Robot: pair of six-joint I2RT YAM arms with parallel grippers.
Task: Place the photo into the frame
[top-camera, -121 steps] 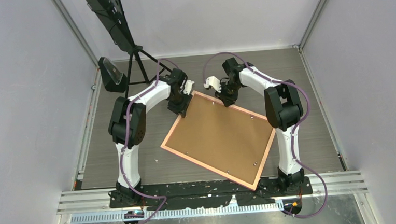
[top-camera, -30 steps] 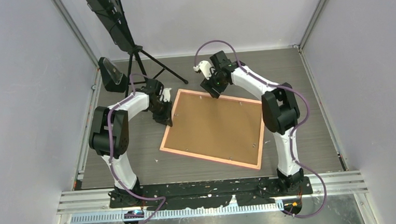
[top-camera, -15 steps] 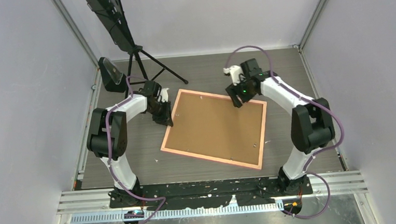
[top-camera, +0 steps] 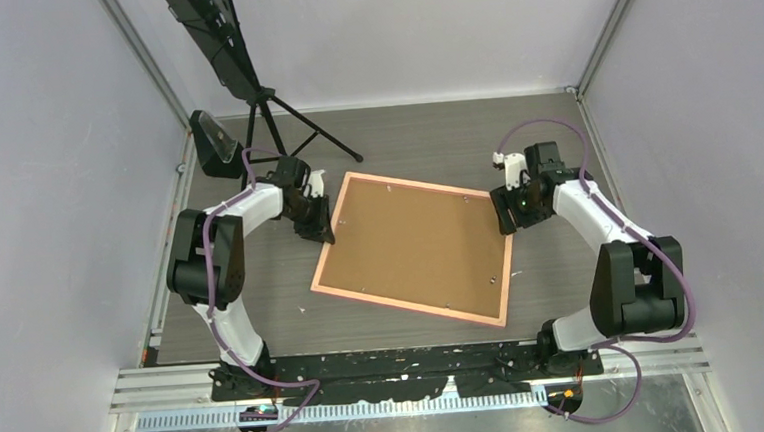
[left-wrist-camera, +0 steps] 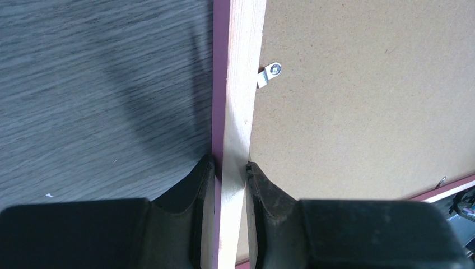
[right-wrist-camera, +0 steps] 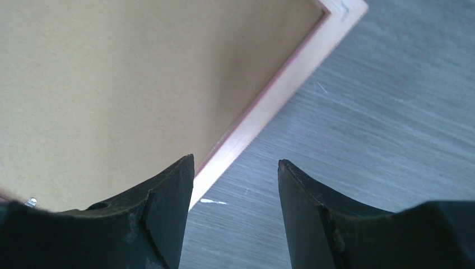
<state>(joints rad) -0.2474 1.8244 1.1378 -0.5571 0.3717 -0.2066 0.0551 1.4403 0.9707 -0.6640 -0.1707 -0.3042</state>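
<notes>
Left hand (left-wrist-camera: 231, 165) is clamping one rail of the thin salmon-pink rectangular frame (left-wrist-camera: 238, 84) on the grey woodgrain tabletop (top-camera: 434, 143). Right hand (right-wrist-camera: 235, 162) is hovering, spread open, above the opposite rail.

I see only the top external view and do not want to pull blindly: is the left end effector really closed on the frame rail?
Observer: Yes. In the left wrist view the left end effector is shut on the rail of the frame, one finger outside, one on the backing board side.
Operator: And the right one?
Observer: The right end effector is open; the rail passes by one finger, with mostly table in the gap.
Operator: Is any clip visible?
Observer: One small metal tab lies on the board at the rail's inner edge.
</notes>
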